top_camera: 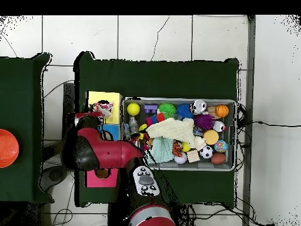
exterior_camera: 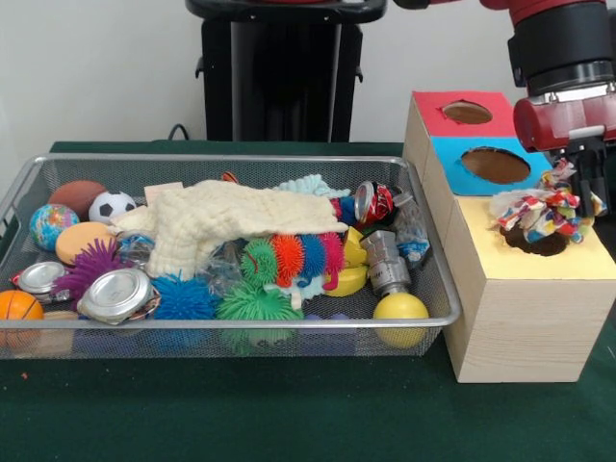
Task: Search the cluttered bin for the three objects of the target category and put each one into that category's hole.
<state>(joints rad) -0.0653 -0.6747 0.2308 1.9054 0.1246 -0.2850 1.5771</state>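
Placement is underway: a multicoloured patterned plastic bag is gripped by the gripper over the yellow-topped wooden box's hole; release is needed next.

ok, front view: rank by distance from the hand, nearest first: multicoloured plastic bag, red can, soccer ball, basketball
1. Multicoloured plastic bag, at the hand, over the yellow box's hole.
2. Red can, bin's right end.
3. Soccer ball, bin's back left.
4. Basketball, bin's front-left corner.
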